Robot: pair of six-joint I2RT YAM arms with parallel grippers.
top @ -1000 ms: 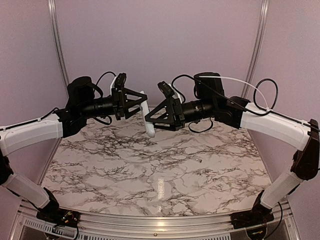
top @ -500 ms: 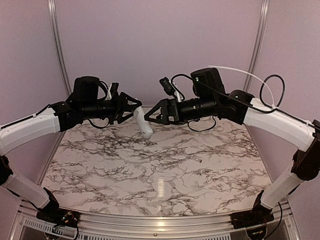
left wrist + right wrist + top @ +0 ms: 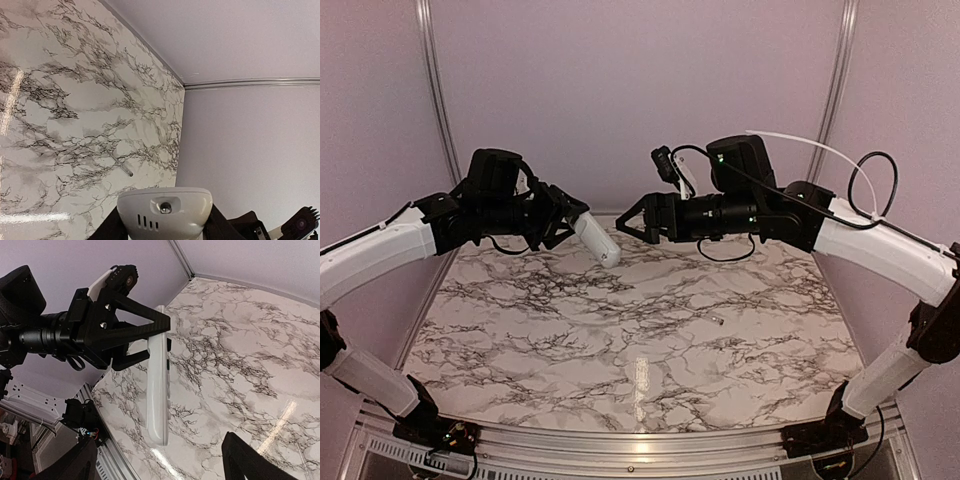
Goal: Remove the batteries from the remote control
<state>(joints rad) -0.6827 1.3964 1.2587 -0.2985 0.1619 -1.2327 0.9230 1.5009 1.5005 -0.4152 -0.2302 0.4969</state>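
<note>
Remote control [image 3: 596,240]: clamped between left gripper [image 3: 571,222] fingers, held aloft, free end jutting past the fingertips.
Right gripper [image 3: 624,228]: fingers spread apart, holding nothing, near remote's free end.

Both arms held high, forearms near level, wrists pointed inward at each other. Left arm [image 3: 380,250] reached in from left side; left end effector [image 3: 578,222] clamped partway closed on remote control [image 3: 598,243], gripping one end, free end angled down toward centre. Right arm [image 3: 880,245] reached in from right; right end effector [image 3: 625,225] spread wide, empty, tips near left one, apart.
</note>
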